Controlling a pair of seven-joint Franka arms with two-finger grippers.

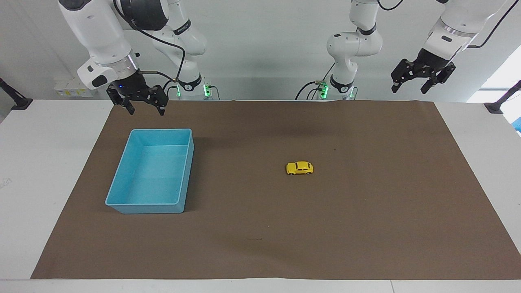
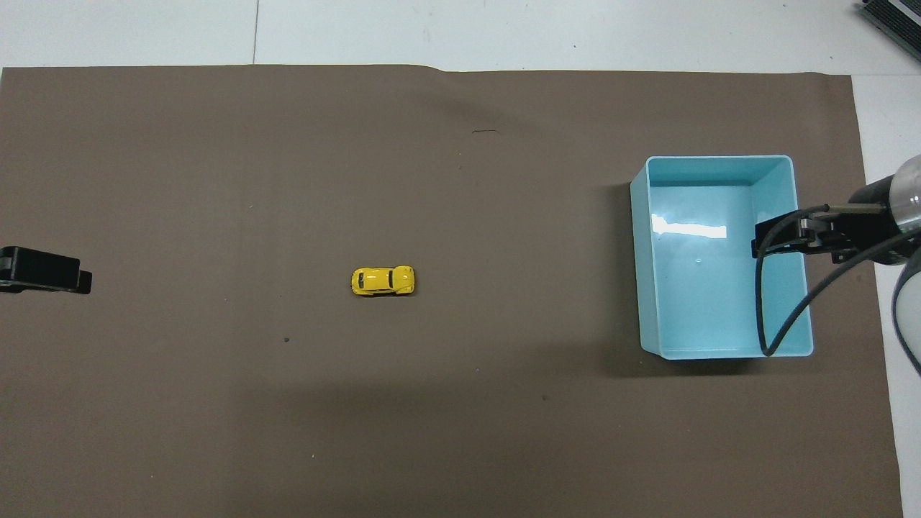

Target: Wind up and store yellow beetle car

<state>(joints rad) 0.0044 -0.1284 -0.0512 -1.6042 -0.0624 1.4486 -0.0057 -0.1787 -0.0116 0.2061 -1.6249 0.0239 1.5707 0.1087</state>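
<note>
Above the brown paper mat (image 1: 366, 228), I had my right gripper (image 1: 145, 109) hanging released over the light blue plastic bin (image 1: 122, 171), my left gripper (image 1: 411, 86) waiting released. Between them, the small yellow beetle-shaped toy car (image 1: 300, 168) sat mid-mat, well apart from the bin.

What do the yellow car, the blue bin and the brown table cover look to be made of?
Yellow beetle car: glossy painted shell with bright glints, metal or hard plastic, cannot tell which.
Blue bin: smooth, shiny moulded plastic; a white reflection on its floor.
Brown cover: matte paper-like sheet, with faint creases and a wavy edge.
</note>
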